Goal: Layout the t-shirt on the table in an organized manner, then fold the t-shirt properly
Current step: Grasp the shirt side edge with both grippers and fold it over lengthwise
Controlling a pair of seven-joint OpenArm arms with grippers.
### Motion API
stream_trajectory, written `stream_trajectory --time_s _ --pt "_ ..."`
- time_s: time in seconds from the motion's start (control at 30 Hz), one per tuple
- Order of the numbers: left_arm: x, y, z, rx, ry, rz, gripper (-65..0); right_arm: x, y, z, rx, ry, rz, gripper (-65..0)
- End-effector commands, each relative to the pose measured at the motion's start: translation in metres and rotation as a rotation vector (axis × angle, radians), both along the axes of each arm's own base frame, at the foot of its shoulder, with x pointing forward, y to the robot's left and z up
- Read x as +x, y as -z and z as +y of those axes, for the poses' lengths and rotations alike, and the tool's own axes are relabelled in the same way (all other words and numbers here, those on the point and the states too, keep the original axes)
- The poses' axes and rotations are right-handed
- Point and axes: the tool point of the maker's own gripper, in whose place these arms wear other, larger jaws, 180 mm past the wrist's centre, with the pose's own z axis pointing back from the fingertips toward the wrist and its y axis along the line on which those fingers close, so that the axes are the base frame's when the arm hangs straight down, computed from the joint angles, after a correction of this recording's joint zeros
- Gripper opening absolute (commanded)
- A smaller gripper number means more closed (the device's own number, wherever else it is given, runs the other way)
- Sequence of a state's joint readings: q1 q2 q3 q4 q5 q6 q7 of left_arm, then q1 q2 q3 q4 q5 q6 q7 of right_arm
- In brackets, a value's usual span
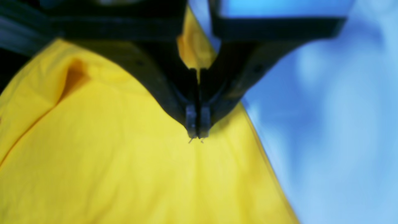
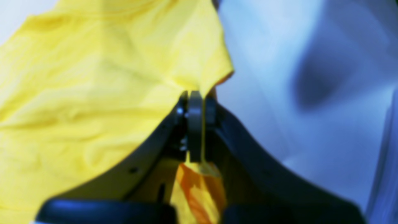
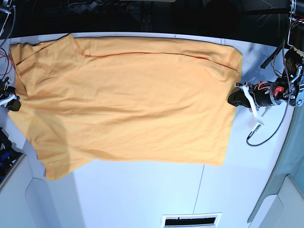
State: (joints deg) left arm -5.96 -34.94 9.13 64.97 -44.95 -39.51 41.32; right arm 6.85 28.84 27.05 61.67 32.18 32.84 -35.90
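Note:
The orange-yellow t-shirt [image 3: 128, 99] lies spread wide across the white table [image 3: 142, 190], plain side up, with no lettering showing. My left gripper [image 3: 233, 97] is at the shirt's right edge and is shut over the fabric, holding nothing. In the left wrist view the gripper [image 1: 197, 133] is shut and empty above the t-shirt [image 1: 108, 155]. My right gripper [image 3: 15, 103] is at the shirt's left edge. In the right wrist view the gripper [image 2: 196, 93] is shut on a fold of the t-shirt [image 2: 77, 93].
A thin dark seam [image 3: 199, 185] runs across the table's front part. A black vent slot [image 3: 191, 220] sits at the front edge. A loose cable [image 3: 259, 128] hangs by the left arm. Dark space lies behind the table's far edge.

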Motion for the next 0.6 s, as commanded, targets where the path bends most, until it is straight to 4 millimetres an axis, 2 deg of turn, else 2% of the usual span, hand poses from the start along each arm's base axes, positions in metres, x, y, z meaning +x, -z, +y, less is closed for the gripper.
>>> stream_trajectory --time_s 0.0,0.17,0.2,0.3,0.33,0.37,0.47,0.57 --pt "0.019 -0.021 0.004 -0.015 -0.003 -0.075 -65.0 0.011 -0.02 -0.008 -0.011 0.005 -0.066 -65.0" --pt "0.029 -0.028 0.007 -0.032 -0.04 -0.122 -65.0 0.0 -0.011 -0.006 0.008 0.009 -0.047 -65.0" --pt "0.034 -0.032 0.011 -0.03 -0.07 -0.134 -63.2 0.0 -0.011 -0.006 0.009 0.008 -0.046 -65.0" --pt "0.049 -0.043 0.026 -0.034 -0.165 -0.186 -42.9 0.001 -0.01 -0.004 0.013 0.009 -0.048 -65.0" --pt "0.054 -0.046 0.031 -0.034 -0.193 -0.211 -38.1 0.001 -0.01 -0.003 0.014 0.008 -0.049 -65.0" --pt "0.058 -0.048 0.035 -0.029 -0.214 -0.234 -36.0 0.001 -0.01 -0.003 0.015 0.008 -0.048 -65.0" --pt "0.066 -0.046 0.044 -0.013 -0.287 -0.277 -35.9 0.001 -0.009 -0.002 0.017 0.008 -0.048 -65.0" --pt "0.071 -0.028 0.042 -0.017 -0.336 -0.257 -35.9 0.001 -0.01 -0.002 0.021 0.009 -0.051 -65.0"
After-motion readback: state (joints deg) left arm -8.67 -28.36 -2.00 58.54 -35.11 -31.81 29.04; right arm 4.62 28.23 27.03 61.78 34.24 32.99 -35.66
